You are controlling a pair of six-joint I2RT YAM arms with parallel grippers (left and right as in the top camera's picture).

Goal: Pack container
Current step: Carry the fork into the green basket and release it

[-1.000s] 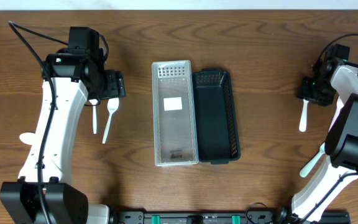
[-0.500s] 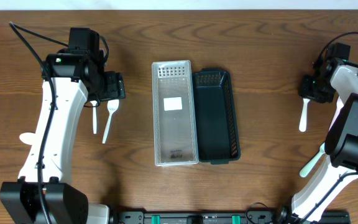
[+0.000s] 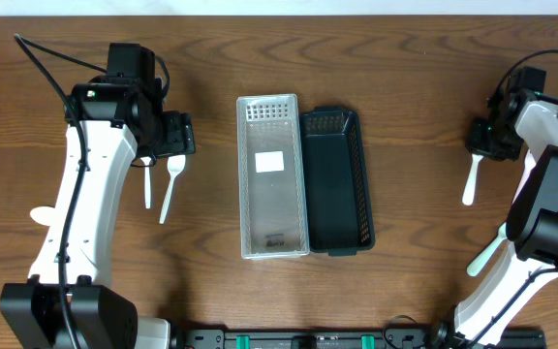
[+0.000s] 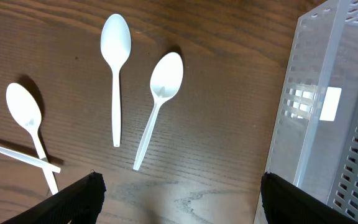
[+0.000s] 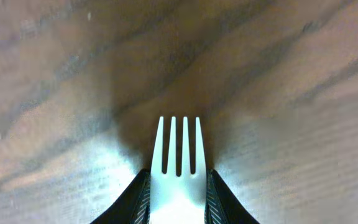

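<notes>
While right jaws clamp a fork [image 5: 178, 155], left jaws gape.

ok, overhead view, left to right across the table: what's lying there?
first spoon → second spoon → clear container → black basket → fork, held in the right gripper.

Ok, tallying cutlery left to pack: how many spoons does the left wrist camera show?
3: one spoon, another beside it, a third apart; the handle crossing it may be a fourth.
</notes>
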